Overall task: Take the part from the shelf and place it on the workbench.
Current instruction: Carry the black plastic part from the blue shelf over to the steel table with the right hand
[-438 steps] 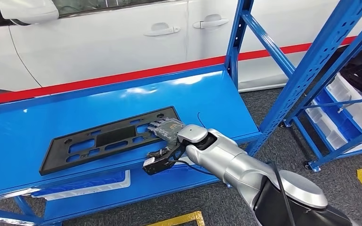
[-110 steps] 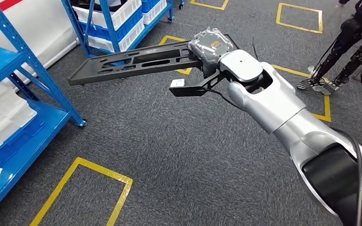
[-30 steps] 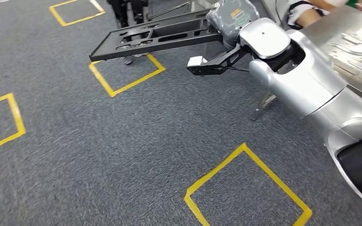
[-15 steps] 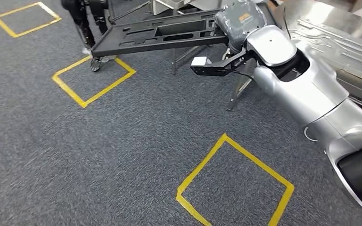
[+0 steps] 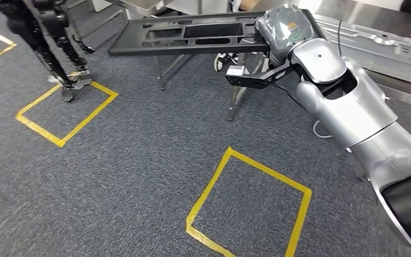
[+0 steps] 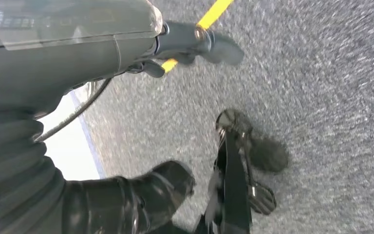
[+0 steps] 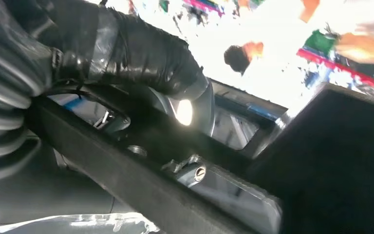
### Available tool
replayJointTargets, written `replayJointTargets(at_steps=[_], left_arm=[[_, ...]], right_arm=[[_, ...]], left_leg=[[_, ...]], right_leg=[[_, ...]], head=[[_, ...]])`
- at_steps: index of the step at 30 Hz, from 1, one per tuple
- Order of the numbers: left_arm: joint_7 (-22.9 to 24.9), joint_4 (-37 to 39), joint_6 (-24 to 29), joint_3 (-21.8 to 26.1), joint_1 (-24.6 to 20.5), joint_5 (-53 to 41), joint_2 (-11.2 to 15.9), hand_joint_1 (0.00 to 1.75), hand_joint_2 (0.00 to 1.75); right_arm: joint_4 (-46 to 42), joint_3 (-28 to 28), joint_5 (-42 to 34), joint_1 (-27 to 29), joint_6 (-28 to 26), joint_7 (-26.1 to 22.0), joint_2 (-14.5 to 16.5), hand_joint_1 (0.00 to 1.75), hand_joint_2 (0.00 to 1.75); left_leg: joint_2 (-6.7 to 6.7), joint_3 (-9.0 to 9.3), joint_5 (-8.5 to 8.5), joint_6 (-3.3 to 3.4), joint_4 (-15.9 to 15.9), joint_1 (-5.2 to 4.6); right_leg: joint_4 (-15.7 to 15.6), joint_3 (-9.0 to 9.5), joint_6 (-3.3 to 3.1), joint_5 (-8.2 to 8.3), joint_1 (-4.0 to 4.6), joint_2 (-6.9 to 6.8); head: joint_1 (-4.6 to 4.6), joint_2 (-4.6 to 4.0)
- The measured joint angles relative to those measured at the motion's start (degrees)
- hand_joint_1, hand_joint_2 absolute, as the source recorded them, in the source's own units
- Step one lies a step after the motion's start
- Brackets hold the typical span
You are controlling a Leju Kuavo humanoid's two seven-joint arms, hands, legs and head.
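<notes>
A long black plastic part (image 5: 192, 35) with several cut-outs is held level in the air, above the grey carpet. My right hand (image 5: 283, 24) grips its right end, fingers wrapped over the edge. In the right wrist view my dark fingers (image 7: 126, 48) close around the part's black frame (image 7: 141, 190). The metal workbench (image 5: 385, 40) with a shiny sheet on it lies just behind and to the right of the hand. My left hand (image 6: 68, 44) hangs over the carpet, one dark finger stretched out, holding nothing.
Another robot's dark legs (image 5: 48, 37) stand at the far left on a yellow tape square (image 5: 64, 115). A second tape square (image 5: 249, 201) marks the carpet in front of me. Metal table legs (image 5: 235, 101) stand under the part. A person (image 7: 243, 56) is beyond the bench.
The camera has turned away from the blue shelf. The workbench now comes in at the upper right, and the other robot's legs have slid left. My right hand still holds the part.
</notes>
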Motion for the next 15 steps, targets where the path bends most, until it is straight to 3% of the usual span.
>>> replayJointTargets(at_steps=[1, 2, 3, 5, 7, 8, 9, 10, 12, 13, 14, 15], left_arm=[[0.07, -0.01, 0.01, 0.01, 0.19, -0.01, 0.17, 0.0, 1.75], [0.1, -0.02, 0.01, 0.01, 0.33, 0.0, 0.34, 0.0, 1.75], [0.12, -0.03, 0.03, 0.02, 0.43, 0.01, 0.49, 0.0, 1.75], [0.24, -0.05, 0.15, 0.02, 0.63, 0.04, 0.67, 0.0, 1.75], [0.39, -0.06, 0.36, 0.01, 0.63, 0.05, 0.75, 0.0, 1.75], [0.48, -0.06, 0.43, 0.0, 0.55, 0.06, 0.78, 0.0, 1.75], [0.53, -0.07, 0.49, 0.0, 0.41, 0.06, 0.8, 0.0, 1.75], [0.57, -0.07, 0.53, 0.01, 0.32, 0.06, 0.82, 0.0, 1.75], [0.61, -0.07, 0.52, 0.02, 0.31, 0.03, 0.83, 0.0, 1.75], [0.62, -0.07, 0.51, 0.02, 0.36, 0.0, 0.84, 0.0, 1.75], [0.62, -0.07, 0.51, 0.02, 0.43, -0.04, 0.86, 0.0, 1.75], [0.62, -0.07, 0.5, 0.02, 0.49, -0.07, 0.88, 0.0, 1.75]], right_arm=[[0.63, -0.13, 0.11, 0.49, -0.07, -0.21, 0.14, 1.75, 1.75], [1.1, -0.26, 0.22, 0.86, 0.03, -0.43, 0.21, 1.75, 1.75], [1.5, -0.41, 0.33, 1.06, 0.19, -0.59, 0.25, 1.75, 1.75], [2.23, -0.7, 0.45, 1.12, 0.46, -0.84, 0.41, 1.75, 1.75], [2.83, -0.94, 0.46, 1.15, 0.54, -0.89, 0.75, 1.75, 1.75], [3.12, -1.07, 0.46, 1.2, 0.55, -0.89, 0.88, 1.75, 1.75], [3.35, -1.2, 0.46, 1.29, 0.54, -0.89, 0.97, 1.75, 1.75], [3.58, -1.32, 0.47, 1.38, 0.53, -0.91, 0.97, 1.75, 1.75], [3.92, -1.54, 0.78, 1.43, 0.36, -1.0, 0.97, 1.75, 1.75], [4.03, -1.6, 1.04, 1.5, 0.19, -1.06, 0.98, 1.75, 1.75], [4.14, -1.64, 1.32, 1.59, 0.01, -1.11, 1.0, 1.75, 1.75], [4.23, -1.64, 1.5, 1.75, -0.12, -1.12, 1.02, 1.75, 1.75]], left_leg=[[-0.25, -1.37, 0.25, -0.22, 1.57, 0.03], [-0.37, -1.76, 1.67, -0.43, 1.0, 0.09], [-0.66, -1.09, 3.99, -0.64, -1.69, 0.23], [-3.38, 1.3, 7.7, -1.1, -8.52, 0.82], [-5.77, 2.38, 8.21, -0.87, -11.36, 1.14], [-5.88, 2.48, 7.87, -0.46, -11.44, 1.02], [-5.06, 2.53, 7.85, 0.06, -11.46, 0.97], [-4.28, 2.82, 7.89, 0.49, -11.79, 0.94], [-2.74, 3.47, 7.99, 1.27, -12.49, 1.06], [-2.03, 3.71, 7.91, 1.55, -12.66, 0.98], [-1.35, 3.85, 7.77, 1.76, -12.74, 0.9], [-0.68, 3.97, 7.59, 1.86, -12.75, 0.84]], right_leg=[[0.2, 0.0, 0.05, -0.16, -0.09, 0.93], [0.52, 0.0, 0.21, -0.39, -0.24, 1.85], [1.01, -0.03, 0.46, -0.74, -0.45, 2.73], [2.55, -0.6, 1.21, -1.67, -0.77, 4.31], [3.73, -1.68, 1.99, -2.19, -0.96, 5.88], [3.92, -2.1, 2.39, -2.17, -1.09, 6.69], [3.77, -2.24, 2.7, -2.06, -1.27, 7.44], [3.86, -2.3, 2.98, -2.08, -1.29, 7.03], [6.49, -3.56, 3.43, -3.42, -1.03, 3.45], [9.47, -5.09, 3.65, -4.8, -0.92, 1.02], [13.15, -7.09, 3.85, -6.31, -0.95, -0.5], [16.5, -9.04, 3.99, -7.37, -1.08, -1.12]], head=[[0.0, 0.0], [-0.01, 0.01], [0.0, 0.01], [-0.01, 0.0], [0.02, 0.0], [0.02, 0.0], [0.03, 0.01], [0.04, 0.01], [0.15, 0.01], [0.22, 0.01], [0.27, 0.01], [0.27, 0.01]])
